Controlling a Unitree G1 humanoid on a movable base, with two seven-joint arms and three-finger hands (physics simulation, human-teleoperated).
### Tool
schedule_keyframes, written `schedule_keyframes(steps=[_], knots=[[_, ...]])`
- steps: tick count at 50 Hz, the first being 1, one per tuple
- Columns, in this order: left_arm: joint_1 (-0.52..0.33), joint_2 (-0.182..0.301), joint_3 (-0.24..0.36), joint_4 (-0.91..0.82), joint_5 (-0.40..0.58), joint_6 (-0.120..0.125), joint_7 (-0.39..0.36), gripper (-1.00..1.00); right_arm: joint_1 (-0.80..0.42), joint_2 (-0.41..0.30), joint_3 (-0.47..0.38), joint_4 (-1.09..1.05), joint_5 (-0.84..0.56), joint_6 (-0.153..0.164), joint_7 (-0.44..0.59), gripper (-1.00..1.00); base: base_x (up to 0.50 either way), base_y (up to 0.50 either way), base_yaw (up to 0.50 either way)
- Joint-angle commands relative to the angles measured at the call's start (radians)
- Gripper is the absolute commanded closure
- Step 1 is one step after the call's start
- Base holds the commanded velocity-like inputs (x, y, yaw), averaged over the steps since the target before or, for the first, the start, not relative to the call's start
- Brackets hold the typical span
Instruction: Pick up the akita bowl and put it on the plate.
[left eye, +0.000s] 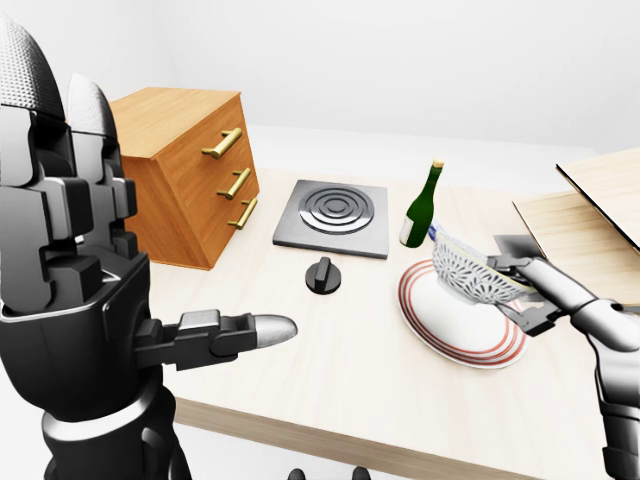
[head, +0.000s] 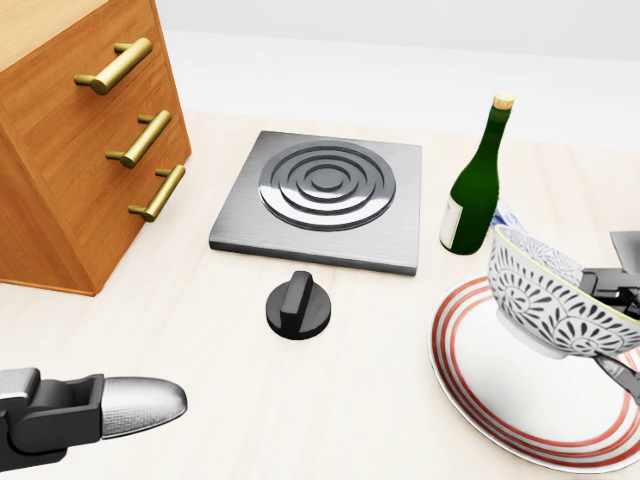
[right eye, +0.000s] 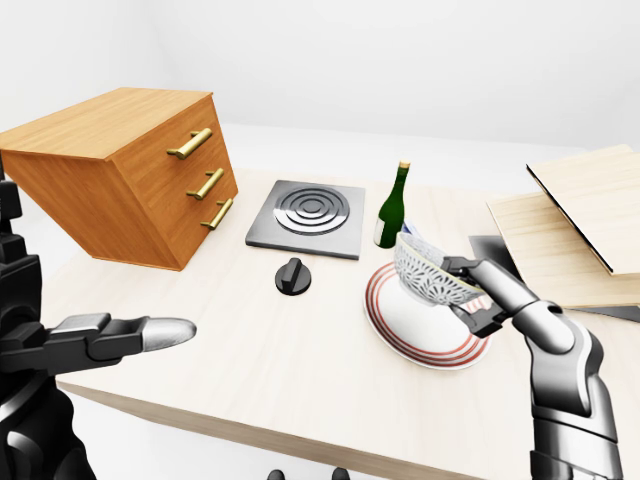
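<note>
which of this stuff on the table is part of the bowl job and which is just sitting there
Part of the job:
akita bowl, tilted, held over the plate
plate, red-ringed
right hand, gripping the bowl

Just lying about:
wine bottle
burner plate
black knob
wooden drawer cabinet
wooden boards
left hand, open

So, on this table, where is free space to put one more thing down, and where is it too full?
Bare tabletop lies below the knob, between the left hand and the plate. A narrower strip runs between the drawer cabinet and the burner plate. It is crowded at the right: bottle, bowl and right hand cluster over the plate.
</note>
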Motion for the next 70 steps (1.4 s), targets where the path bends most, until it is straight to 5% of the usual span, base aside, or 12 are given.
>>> schedule_keyframes(steps=[1, 15, 22, 27, 40, 41, 42, 43, 56, 61, 63, 70], knots=[[-0.013, 0.008, 0.0, 0.0, -0.006, 0.0, 0.006, -1.0, -0.008, -0.012, -0.013, -0.007, -0.013, -0.001, 0.0, 1.0, 0.0, 0.0, 0.0], [-0.005, 0.007, 0.005, 0.0, -0.009, 0.0, 0.008, -1.0, 0.022, 0.029, -0.013, -0.08, 0.065, -0.001, 0.0, 1.0, 0.0, 0.0, 0.0], [0.003, 0.003, 0.001, 0.0, -0.006, 0.0, 0.007, -1.0, -0.095, 0.038, -0.04, 0.124, -0.257, -0.001, 0.0, 1.0, 0.0, 0.0, 0.0], [0.006, 0.003, 0.001, 0.0, -0.007, 0.0, 0.007, -1.0, -0.124, -0.01, 0.02, 0.167, -0.406, -0.001, 0.0, 1.0, 0.0, 0.0, 0.0], [0.01, 0.004, 0.002, 0.0, -0.009, 0.0, 0.012, -1.0, -0.098, -0.037, 0.077, 0.137, -0.356, -0.001, 0.0, 1.0, 0.0, 0.0, 0.0], [0.012, 0.006, 0.003, 0.0, -0.01, 0.0, 0.011, -1.0, -0.091, -0.032, 0.078, 0.119, -0.328, -0.001, 0.0, 0.41, 0.0, 0.0, 0.0], [0.013, 0.006, 0.003, 0.0, -0.011, 0.0, 0.011, -1.0, -0.092, -0.025, 0.073, 0.111, -0.322, -0.001, 0.0, -0.84, 0.0, 0.0, 0.0], [0.014, 0.006, 0.002, 0.0, -0.01, 0.0, 0.011, -1.0, -0.091, -0.023, 0.074, 0.106, -0.313, -0.001, 0.0, -1.0, 0.0, 0.0, 0.0], [0.011, 0.008, 0.006, 0.0, -0.011, 0.0, 0.018, -1.0, -0.11, -0.052, 0.074, -0.005, -0.028, -0.001, 0.0, -1.0, 0.0, 0.0, 0.0], [0.006, 0.01, 0.008, 0.004, -0.016, 0.0, 0.026, -1.0, -0.205, -0.121, 0.094, -0.013, 0.138, -0.001, 0.0, -1.0, 0.0, 0.0, 0.0], [0.004, 0.012, 0.009, 0.005, -0.019, 0.0, 0.028, -1.0, -0.33, -0.154, 0.107, -0.023, 0.217, -0.001, 0.0, -1.0, 0.0, 0.0, 0.0], [0.004, 0.013, 0.01, 0.003, -0.021, 0.0, 0.029, -1.0, -0.44, -0.123, 0.103, -0.112, 0.261, -0.001, 0.0, -1.0, 0.0, 0.0, 0.0]])
